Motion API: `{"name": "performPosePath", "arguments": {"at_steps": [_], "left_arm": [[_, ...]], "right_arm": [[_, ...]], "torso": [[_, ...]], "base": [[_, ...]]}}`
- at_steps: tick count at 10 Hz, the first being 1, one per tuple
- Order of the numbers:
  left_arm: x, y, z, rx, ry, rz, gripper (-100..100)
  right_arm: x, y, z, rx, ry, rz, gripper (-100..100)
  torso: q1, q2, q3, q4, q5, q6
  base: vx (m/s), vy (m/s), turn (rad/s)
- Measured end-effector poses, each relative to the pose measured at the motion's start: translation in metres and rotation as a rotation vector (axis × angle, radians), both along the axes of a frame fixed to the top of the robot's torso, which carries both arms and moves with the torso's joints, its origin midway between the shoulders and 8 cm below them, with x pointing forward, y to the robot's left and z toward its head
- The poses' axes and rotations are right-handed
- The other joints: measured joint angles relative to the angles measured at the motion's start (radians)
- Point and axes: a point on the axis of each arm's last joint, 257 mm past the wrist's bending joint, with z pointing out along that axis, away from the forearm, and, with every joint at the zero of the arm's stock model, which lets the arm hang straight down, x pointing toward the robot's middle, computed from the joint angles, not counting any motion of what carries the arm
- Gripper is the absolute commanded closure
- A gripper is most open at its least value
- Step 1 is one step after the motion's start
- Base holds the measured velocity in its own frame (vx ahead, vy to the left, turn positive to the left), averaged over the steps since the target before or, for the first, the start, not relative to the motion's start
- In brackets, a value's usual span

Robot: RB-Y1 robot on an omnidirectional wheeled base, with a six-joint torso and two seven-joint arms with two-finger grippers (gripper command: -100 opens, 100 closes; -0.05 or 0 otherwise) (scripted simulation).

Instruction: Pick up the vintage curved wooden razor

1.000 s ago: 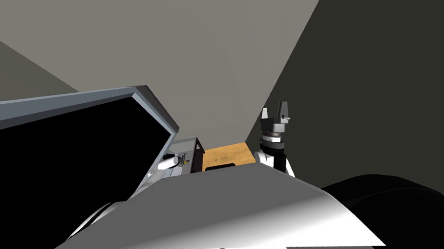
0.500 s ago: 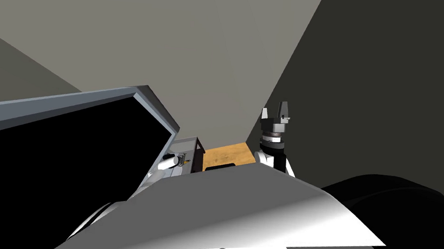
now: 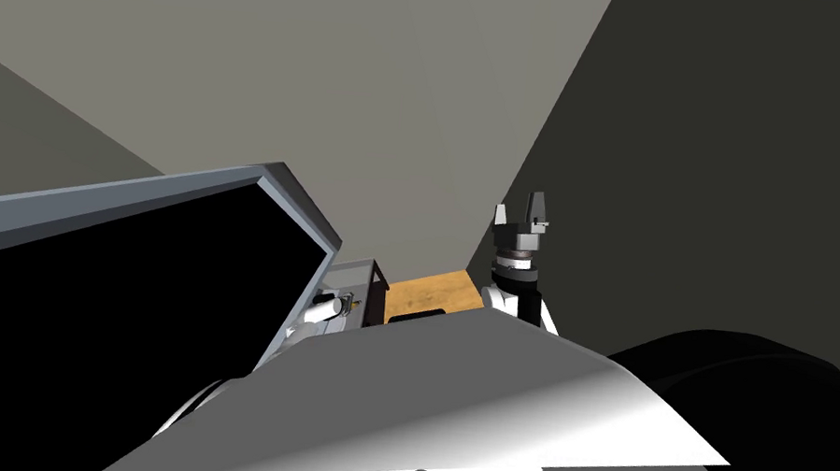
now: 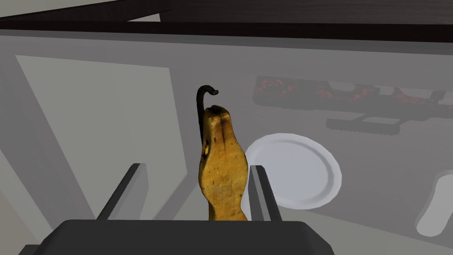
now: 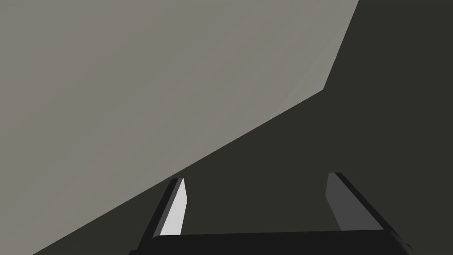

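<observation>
Right gripper (image 5: 256, 177) stands wide open, its two thin fingers (image 5: 174, 217) rising well apart from the dark gripper body (image 5: 274, 243). One finger catches the light and shows white; the other sits in grey shadow.

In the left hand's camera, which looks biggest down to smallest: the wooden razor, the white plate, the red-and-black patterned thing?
Largest: white plate and red-and-black patterned thing, too alike in area to rank.
Smallest: wooden razor, slightly, and nearness to the camera enlarges it.
</observation>
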Motion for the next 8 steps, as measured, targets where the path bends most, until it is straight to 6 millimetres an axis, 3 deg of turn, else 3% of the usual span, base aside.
{"name": "performPosePath", "arguments": {"at_steps": [3,4,5,7,8], "left_arm": [[0.002,0.000,0.001,0.000,-0.003,0.000,100],[0.002,0.000,0.001,0.000,-0.003,0.000,0],[0.002,0.000,0.001,0.000,-0.003,0.000,100],[0.004,0.009,0.011,-0.002,-0.002,-0.006,100],[0.004,0.009,0.012,-0.002,0.000,-0.007,0]], "right_arm": [[0.000,0.000,0.000,0.000,0.000,0.000,0],[0.000,0.000,0.000,0.000,0.000,0.000,0],[0.000,0.000,0.000,0.000,0.000,0.000,0],[0.000,0.000,0.000,0.000,0.000,0.000,0],[0.000,0.000,0.000,0.000,0.000,0.000,0]], "torso": [[0.000,0.000,0.000,-0.001,0.000,-0.001],[0.000,0.001,0.000,-0.001,0.000,-0.001],[0.000,0.001,0.000,-0.001,0.000,-0.001],[-0.001,0.002,0.001,0.000,-0.001,-0.001],[0.000,0.002,0.001,0.000,0.000,0.000]], "base": [[0.000,0.000,0.000],[0.000,0.000,0.000],[-0.008,-0.008,-0.040],[-0.006,-0.005,-0.019],[0.000,0.000,0.000]]}}
